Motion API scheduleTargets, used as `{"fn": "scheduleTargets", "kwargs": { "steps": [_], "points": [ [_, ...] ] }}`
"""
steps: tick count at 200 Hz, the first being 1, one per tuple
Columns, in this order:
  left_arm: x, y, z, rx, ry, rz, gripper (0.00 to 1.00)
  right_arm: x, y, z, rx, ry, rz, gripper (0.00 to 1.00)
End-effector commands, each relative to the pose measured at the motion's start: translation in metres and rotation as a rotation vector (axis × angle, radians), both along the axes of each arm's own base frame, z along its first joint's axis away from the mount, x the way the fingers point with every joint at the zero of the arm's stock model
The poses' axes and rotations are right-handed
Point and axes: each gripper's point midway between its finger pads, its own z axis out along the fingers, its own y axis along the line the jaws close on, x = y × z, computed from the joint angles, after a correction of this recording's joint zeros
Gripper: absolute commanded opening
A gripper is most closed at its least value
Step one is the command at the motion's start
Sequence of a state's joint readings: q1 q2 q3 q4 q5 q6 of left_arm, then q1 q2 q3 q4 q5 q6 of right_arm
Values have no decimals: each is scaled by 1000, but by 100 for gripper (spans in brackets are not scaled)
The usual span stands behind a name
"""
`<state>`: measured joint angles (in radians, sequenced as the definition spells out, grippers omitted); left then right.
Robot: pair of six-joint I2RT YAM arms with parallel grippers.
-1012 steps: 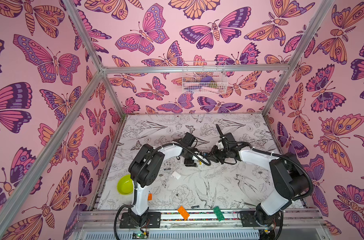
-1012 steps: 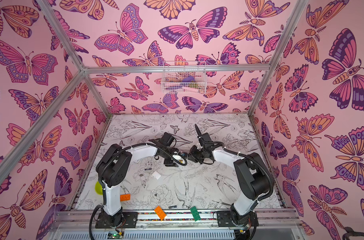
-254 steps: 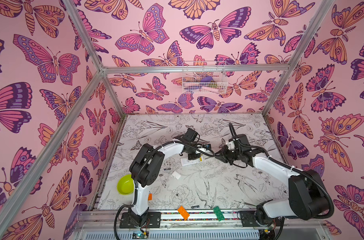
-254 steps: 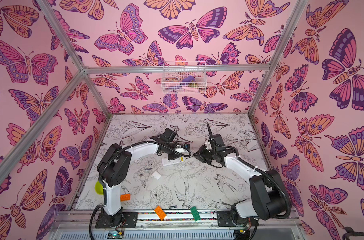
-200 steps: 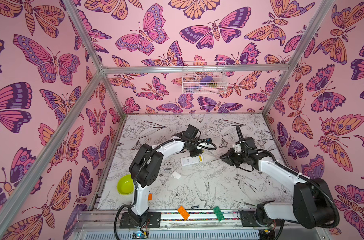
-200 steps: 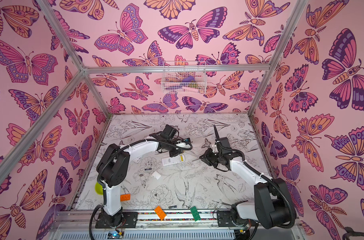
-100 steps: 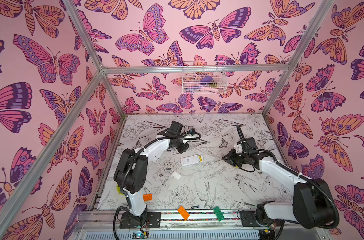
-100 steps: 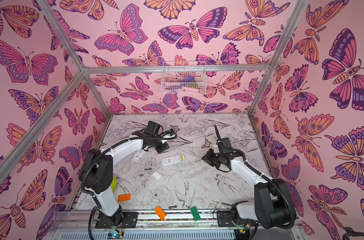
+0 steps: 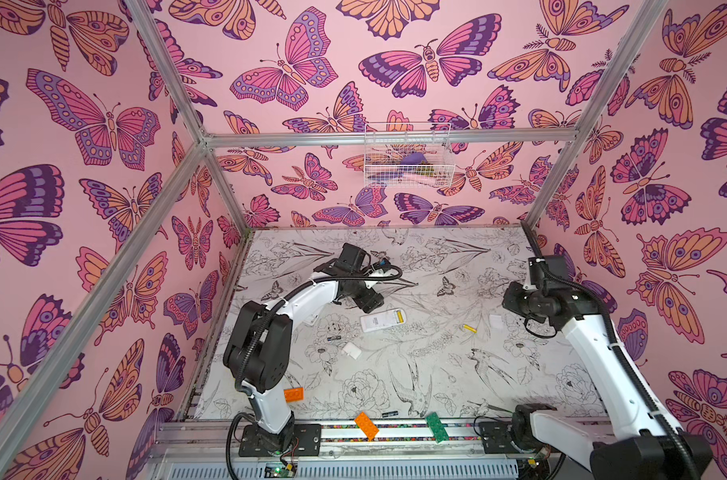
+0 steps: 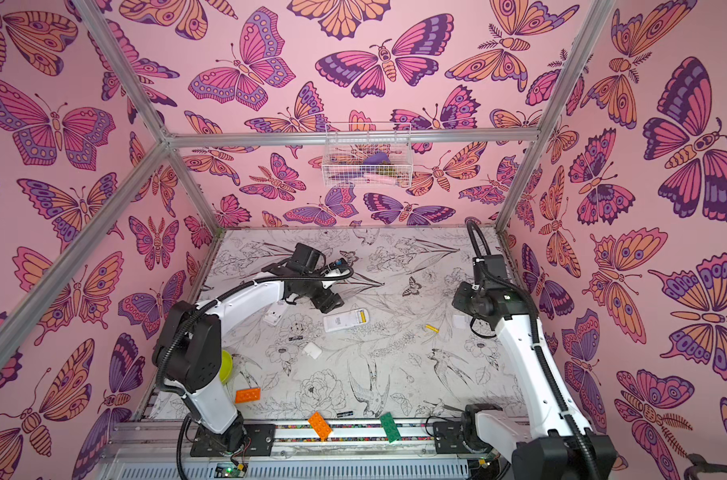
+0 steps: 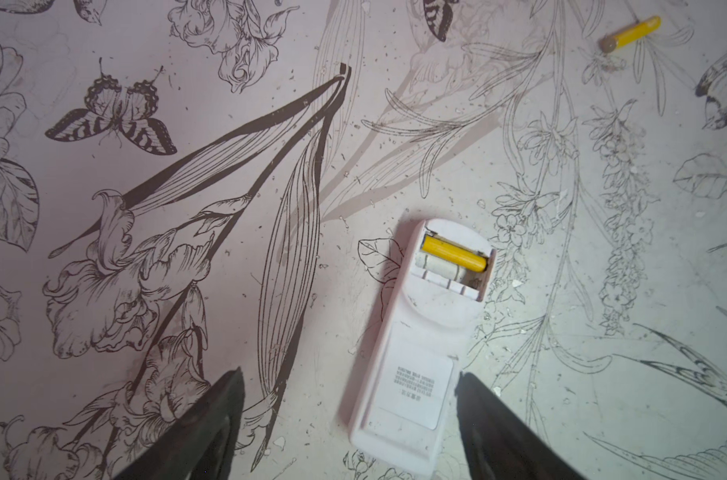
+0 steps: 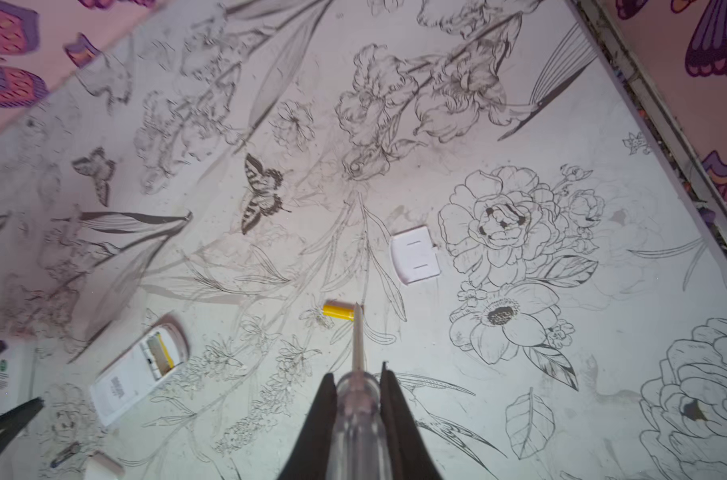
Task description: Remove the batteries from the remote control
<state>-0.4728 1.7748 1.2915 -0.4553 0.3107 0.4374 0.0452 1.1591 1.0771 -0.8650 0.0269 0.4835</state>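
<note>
Left wrist view looks straight down on the remote control [image 11: 420, 345], which lies back side up on the bench [image 11: 146, 62] with its battery bay uncovered. One yellow battery [image 11: 453, 254] sits in the bay, in the slot nearest the remote's end; the slot beside it shows white plastic. The left pincer [image 11: 347, 376] is released: its two dark fingers [image 11: 212, 419] stand wide apart above the remote's other end and grip nothing. A loose yellow battery [image 11: 630, 33] lies on the bench, well apart from the remote.

Right wrist view shows the right pincer [image 12: 357, 376] clenched on the clear handle of a thin metal tool [image 12: 357, 345]. The tool's tip points at the loose yellow battery and overlaps its end; whether the two touch I cannot tell. Near that battery a small white cover [image 12: 415, 259] lies flat on the bench.

In both top views the remote control sits mid-bench just beside the left pincer, and the loose yellow battery lies between the remote and the right pincer. A black battery [image 9: 334, 338] lies near the remote on the side toward the arm bases, close to a small white piece [image 9: 351, 351]. A second black battery [image 9: 390, 413] lies at the front edge of the bench, between an orange brick [image 9: 366, 424] and a green brick [image 9: 436, 427].
</note>
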Motion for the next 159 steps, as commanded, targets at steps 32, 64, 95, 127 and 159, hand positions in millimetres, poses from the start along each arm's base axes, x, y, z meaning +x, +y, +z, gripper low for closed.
{"fn": "scheduleTargets", "kwargs": {
  "steps": [32,64,95,127,159],
  "points": [
    [6,37,-15,148,-58,43,90,32,32,-13,143,-43,117,0],
    [19,63,-35,282,-156,42,100,61,39,-19,190,-123,108,0],
    [23,73,-42,320,-194,45,100,89,49,-26,253,-183,110,0],
    [29,83,-52,353,-210,51,100,110,56,-38,268,-220,101,0],
    [31,80,-66,368,-182,38,100,120,63,-57,286,-214,97,3]
  ]
}}
